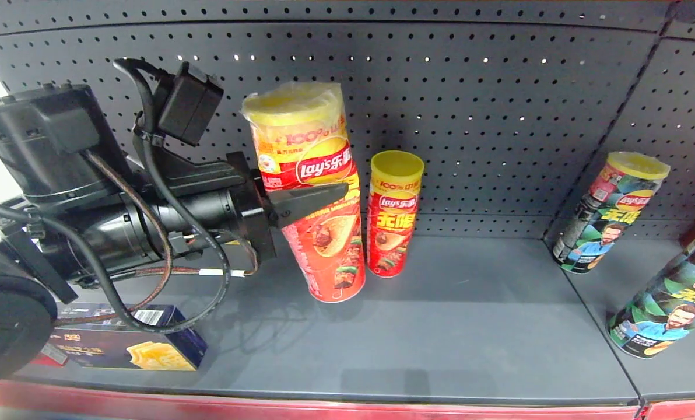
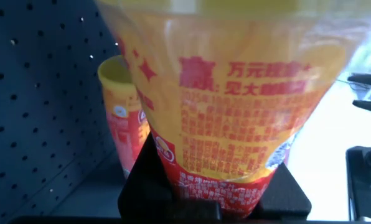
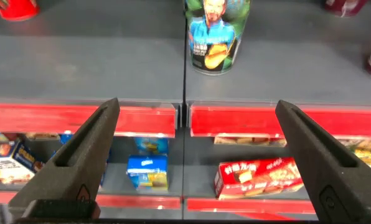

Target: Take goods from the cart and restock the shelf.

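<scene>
We log grey shelf (image 1: 441,326), left gripper (image 1: 327,195) closed around tall red chip can (image 1: 301,134), tilted, base above the shelf, shorter red can (image 1: 393,216) just beside, our right wrist view adds right gripper (image 3: 197,106) spread wide, empty, facing red shelf edge (image 3: 142,118)

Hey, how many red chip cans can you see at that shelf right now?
2. The tall red can tilts, held by the left gripper; the short red can stands on the shelf just right of it. More may sit beyond the picture's edge.
</scene>
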Robot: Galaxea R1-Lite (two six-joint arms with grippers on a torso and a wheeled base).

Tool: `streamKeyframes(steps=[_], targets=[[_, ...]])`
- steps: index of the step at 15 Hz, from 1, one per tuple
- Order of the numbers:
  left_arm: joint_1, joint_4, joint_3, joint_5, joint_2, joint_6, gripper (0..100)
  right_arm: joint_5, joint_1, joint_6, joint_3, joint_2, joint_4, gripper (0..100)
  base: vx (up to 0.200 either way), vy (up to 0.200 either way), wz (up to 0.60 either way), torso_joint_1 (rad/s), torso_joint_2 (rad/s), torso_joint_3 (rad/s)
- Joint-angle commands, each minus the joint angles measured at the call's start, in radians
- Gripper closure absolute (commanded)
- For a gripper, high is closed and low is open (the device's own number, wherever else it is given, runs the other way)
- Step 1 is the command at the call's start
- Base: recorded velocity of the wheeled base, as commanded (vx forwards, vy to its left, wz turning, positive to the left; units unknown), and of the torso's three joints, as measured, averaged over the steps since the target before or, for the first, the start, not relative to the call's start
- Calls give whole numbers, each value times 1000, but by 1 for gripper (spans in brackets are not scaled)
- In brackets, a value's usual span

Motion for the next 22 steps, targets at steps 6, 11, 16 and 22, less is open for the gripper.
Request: streamKeyframes(steps=[6,11,16,22], targets=[[10,-2,18,-1,-24,-12,100,149,46,47,-308,219,49,0,0,0,0,0,0,0],[10,-25,29,1,-23,-16,100,382,60,-79,-426,391,49,0,0,0,0,0,0,0],[10,-23,28,1,-20,-16,100,445,121,-126,-454,561,3,0,0,0,0,0,0,0],[12,-23,24,4,-20,-18,100,434,355,-125,-621,854,-72,0,0,0,0,0,0,0]])
